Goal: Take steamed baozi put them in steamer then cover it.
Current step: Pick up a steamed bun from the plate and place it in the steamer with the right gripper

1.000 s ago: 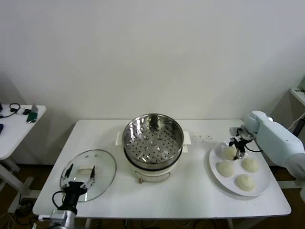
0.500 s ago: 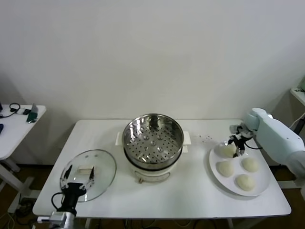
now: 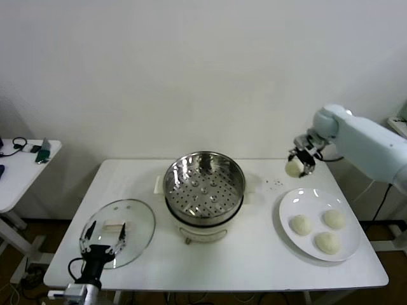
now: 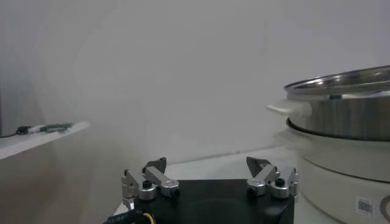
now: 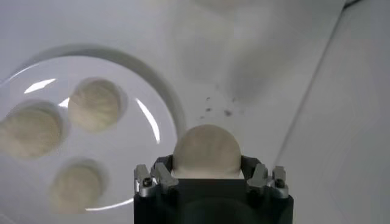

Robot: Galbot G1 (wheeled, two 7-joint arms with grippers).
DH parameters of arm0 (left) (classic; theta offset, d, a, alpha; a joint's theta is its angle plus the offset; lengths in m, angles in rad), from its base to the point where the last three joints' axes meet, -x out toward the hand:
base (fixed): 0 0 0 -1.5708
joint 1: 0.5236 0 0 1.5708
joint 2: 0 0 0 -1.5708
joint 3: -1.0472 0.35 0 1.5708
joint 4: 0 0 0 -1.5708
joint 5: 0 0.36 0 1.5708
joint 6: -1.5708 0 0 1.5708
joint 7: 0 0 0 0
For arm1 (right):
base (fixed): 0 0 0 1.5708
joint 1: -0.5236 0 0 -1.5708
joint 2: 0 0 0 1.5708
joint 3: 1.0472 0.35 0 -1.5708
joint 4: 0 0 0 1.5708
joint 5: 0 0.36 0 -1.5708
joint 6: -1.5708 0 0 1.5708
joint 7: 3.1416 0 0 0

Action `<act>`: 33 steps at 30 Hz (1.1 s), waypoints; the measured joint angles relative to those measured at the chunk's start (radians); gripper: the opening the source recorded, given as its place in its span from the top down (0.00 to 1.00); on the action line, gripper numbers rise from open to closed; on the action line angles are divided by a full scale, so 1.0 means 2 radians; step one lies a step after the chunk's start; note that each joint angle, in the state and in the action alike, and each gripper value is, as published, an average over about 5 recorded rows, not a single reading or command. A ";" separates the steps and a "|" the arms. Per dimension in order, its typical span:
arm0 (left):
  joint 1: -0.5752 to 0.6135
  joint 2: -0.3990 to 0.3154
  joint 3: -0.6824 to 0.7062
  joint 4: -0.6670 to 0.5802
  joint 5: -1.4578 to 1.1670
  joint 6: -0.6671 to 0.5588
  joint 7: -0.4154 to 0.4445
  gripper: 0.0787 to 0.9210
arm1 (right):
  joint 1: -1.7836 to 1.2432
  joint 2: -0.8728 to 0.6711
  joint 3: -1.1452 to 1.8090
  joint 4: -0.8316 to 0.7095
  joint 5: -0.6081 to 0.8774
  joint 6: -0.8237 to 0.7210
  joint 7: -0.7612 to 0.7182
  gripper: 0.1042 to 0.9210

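My right gripper (image 3: 297, 162) hangs above the table, left of the white plate (image 3: 351, 248), shut on one cream-white baozi (image 3: 293, 168). In the right wrist view that baozi (image 5: 206, 150) sits between the jaws of the gripper (image 5: 207, 173), with the plate (image 5: 146, 158) below. Three more baozi (image 3: 301, 223) (image 3: 333, 218) (image 3: 327, 242) lie on the plate. The steel steamer (image 3: 205, 185) stands mid-table with nothing in it. My left gripper (image 3: 105, 233) is open at the front left, over the glass lid (image 3: 137, 216); in the left wrist view its gripper (image 4: 208, 167) faces the wall, with the steamer (image 4: 341, 103) off to the right.
A small side table (image 3: 19, 168) with cables stands to the far left. Dark specks (image 3: 275, 183) mark the tabletop between the steamer and the plate. The wall rises right behind the table.
My right gripper has lifted one baozi off the plate and carried it up and to the left, toward the steamer. Three baozi stay on the plate. The left arm has barely moved.
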 measured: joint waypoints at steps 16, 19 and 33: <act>0.007 0.000 0.005 -0.011 -0.008 0.010 -0.005 0.12 | 0.035 0.133 -0.032 0.046 -0.060 0.073 0.008 0.26; 0.008 0.000 0.005 -0.013 -0.009 0.010 -0.005 0.12 | 0.022 0.156 -0.026 0.038 -0.082 0.086 0.011 0.26; 0.012 0.003 0.004 -0.016 -0.010 0.011 -0.005 0.12 | -0.046 0.238 0.000 -0.014 -0.157 0.125 0.020 0.25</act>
